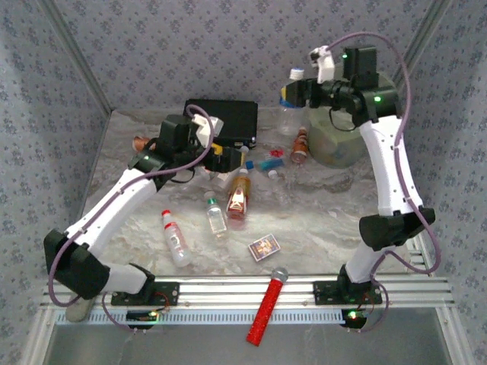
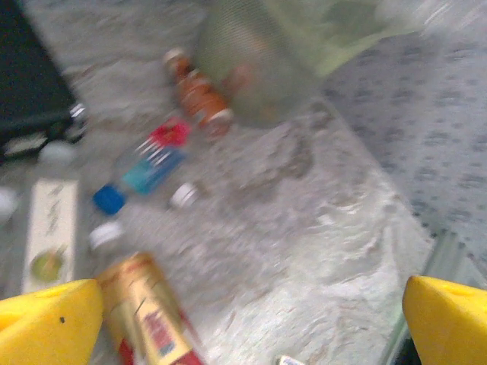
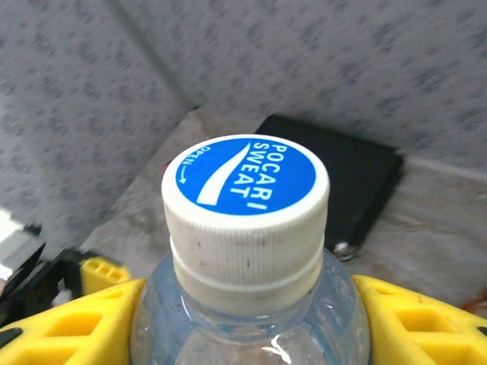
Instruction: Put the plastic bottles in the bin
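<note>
**Operator:** Which of your fingers has a bottle?

**Arm:** My right fingers point(image 3: 415, 323) are clamped on a clear Pocari Sweat bottle point(image 3: 245, 228). One yellow finger sits on each side of it, just under the white cap with the blue top. From above, I hold that bottle upright in the air, cap up. It is just left of the bin point(image 1: 338, 146) and not over its mouth.

**Operator:** And the left side?

**Arm:** My left fingers point(image 2: 49, 327) are spread wide with nothing between them. They hang well above the worktop point(image 2: 304, 228), in front of the black case point(image 1: 228, 118). My wrist picture is blurred, but an orange-brown bottle with a red label point(image 2: 148, 319) lies just beside the left-hand finger. Beyond it a clear bottle with a blue cap point(image 2: 144, 171) lies on its side. A small orange bottle point(image 2: 199, 95) lies just beside the foot of the bin, and I cannot tell whether the two touch.

**Operator:** What lies closer to your bases?

**Arm:** A clear bottle with a red cap point(image 1: 175, 237) and a shorter clear bottle point(image 1: 215, 215) lie on their sides, well apart from the bin. A small patterned card box point(image 1: 264, 247) lies to their right. A red microphone with a silver head point(image 1: 268, 304) lies across the rails at the near edge, between my two bases.
</note>
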`<state>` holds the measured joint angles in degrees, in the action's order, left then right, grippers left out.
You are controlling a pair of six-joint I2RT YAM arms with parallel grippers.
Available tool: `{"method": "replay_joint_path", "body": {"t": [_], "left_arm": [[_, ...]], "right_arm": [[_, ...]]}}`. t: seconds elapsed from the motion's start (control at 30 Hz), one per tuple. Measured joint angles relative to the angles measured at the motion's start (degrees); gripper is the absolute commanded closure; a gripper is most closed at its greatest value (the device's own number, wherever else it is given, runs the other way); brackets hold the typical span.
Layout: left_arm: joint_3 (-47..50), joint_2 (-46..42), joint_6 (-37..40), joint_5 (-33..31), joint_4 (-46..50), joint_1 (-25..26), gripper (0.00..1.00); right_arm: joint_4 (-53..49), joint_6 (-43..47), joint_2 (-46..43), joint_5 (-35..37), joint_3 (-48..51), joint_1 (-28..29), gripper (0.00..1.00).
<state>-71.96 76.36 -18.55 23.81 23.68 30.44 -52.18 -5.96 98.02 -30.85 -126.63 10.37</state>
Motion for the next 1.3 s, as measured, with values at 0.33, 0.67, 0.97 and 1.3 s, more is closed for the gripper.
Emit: {"method": "replay_joint_path", "body": {"t": [0.33, 0.67, 0.97, 1.3], "left_arm": [[8.5, -4.4, -11.6, -17.1, 16.1, -0.6, 0.01], [13.4, -11.9, -16.7, -23.2, 27.0, -0.5, 0.00], [19.2, -12.2, -19.8, -23.9, 30.1, 0.0, 0.00], [20.9, -10.9, -22.1, -25.9, 30.9, 3.0, 0.00]], "right_arm": [[-1.8, 1.9, 5.0, 15.0, -11.8, -12.7, 0.62], [-2.0, 10.4, 16.5, 37.0, -19.0, -13.9, 0.63], [-4.8, 12.0, 23.6, 41.0, -19.1, -15.1, 0.64], [-10.9, 12.0, 29.7, 36.5, -19.1, -17.9, 0.61]]}}
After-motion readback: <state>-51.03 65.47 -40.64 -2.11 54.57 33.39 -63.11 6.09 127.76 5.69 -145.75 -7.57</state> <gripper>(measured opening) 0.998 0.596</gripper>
